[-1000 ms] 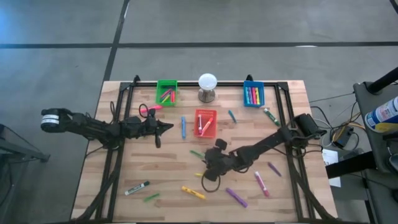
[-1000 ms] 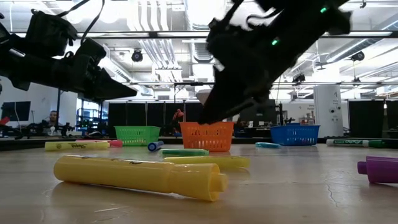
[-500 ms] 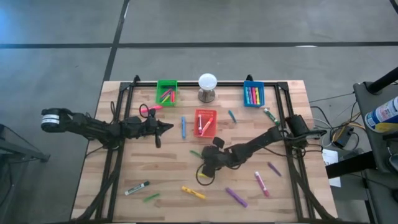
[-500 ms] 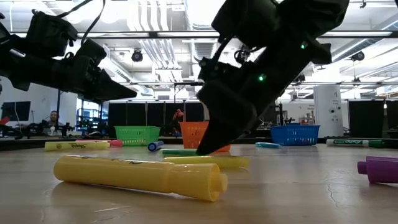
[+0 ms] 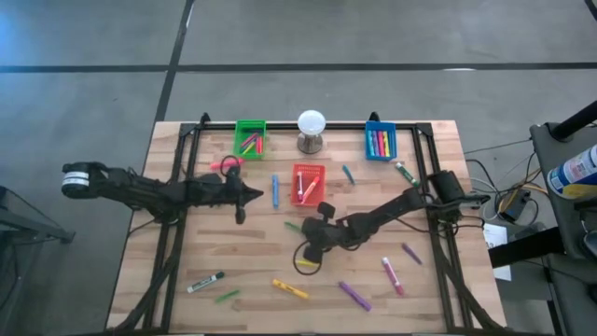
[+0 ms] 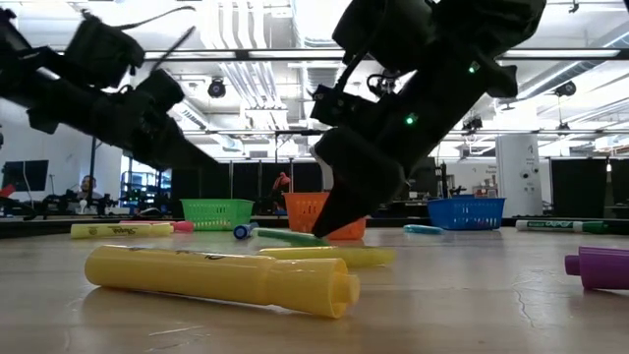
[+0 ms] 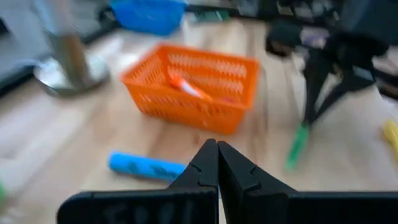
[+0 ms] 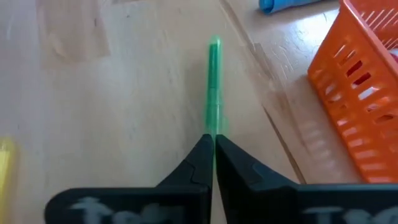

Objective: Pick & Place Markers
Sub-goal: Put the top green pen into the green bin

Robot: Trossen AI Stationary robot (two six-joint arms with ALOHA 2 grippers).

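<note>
A thin green marker (image 8: 214, 87) lies on the wooden table just near of the red bin (image 5: 307, 184). My right gripper (image 5: 302, 234) is shut on its end. My left gripper (image 5: 254, 193) hovers shut over the table's left middle, holding nothing, with a blue marker (image 7: 149, 167) just beyond its tips. More markers lie loose: a big yellow one (image 6: 221, 276), a white-and-black one (image 5: 205, 281), a purple one (image 5: 354, 296) and a pink one (image 5: 393, 276). Others sit in the green bin (image 5: 249, 137) and the blue bin (image 5: 380, 141). My right gripper pinches the green marker's near end (image 8: 213, 129) between its two fingertips. The fingers slant down from the table's right and lie in line with the marker, which sticks out past them toward the far left. It stays low over the table; whether it is lifted I cannot tell.
A white ball on a grey stand (image 5: 311, 129) stands at the far edge between the green and blue bins. A yellow marker (image 5: 305, 264) lies just near of my right gripper. Black frame rails (image 5: 177, 168) run along the table's sides.
My right gripper has gone down and toward the table's far left onto the green marker, and has shut on its end. My left gripper has tipped its fingers downward while staying where it was.
</note>
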